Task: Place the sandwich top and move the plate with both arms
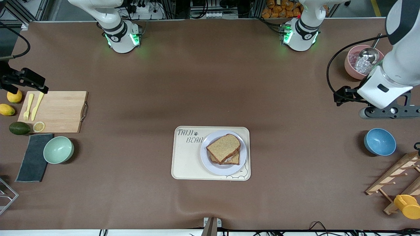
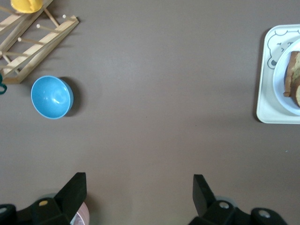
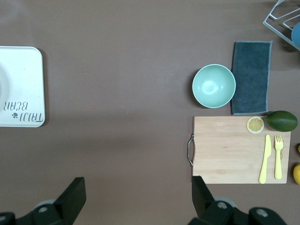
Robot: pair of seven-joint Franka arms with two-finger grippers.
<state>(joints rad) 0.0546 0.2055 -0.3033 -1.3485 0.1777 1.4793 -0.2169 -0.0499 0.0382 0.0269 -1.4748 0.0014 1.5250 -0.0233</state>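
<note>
The sandwich top, a brown bread slice, lies on a stacked sandwich on the pale round plate. The plate rests on a cream tray in the middle of the table, toward the front camera. My left gripper hangs open and empty over the left arm's end of the table, between a pink bowl and a blue bowl. In the left wrist view the gripper is over bare mat, with the tray and bread at the frame edge. My right gripper is open and empty, over the mat beside the cutting board.
At the right arm's end lie a cutting board with yellow knife and fork, lemons, an avocado, a green bowl and a grey cloth. At the left arm's end are a pink bowl with scoop, a blue bowl and a wooden rack.
</note>
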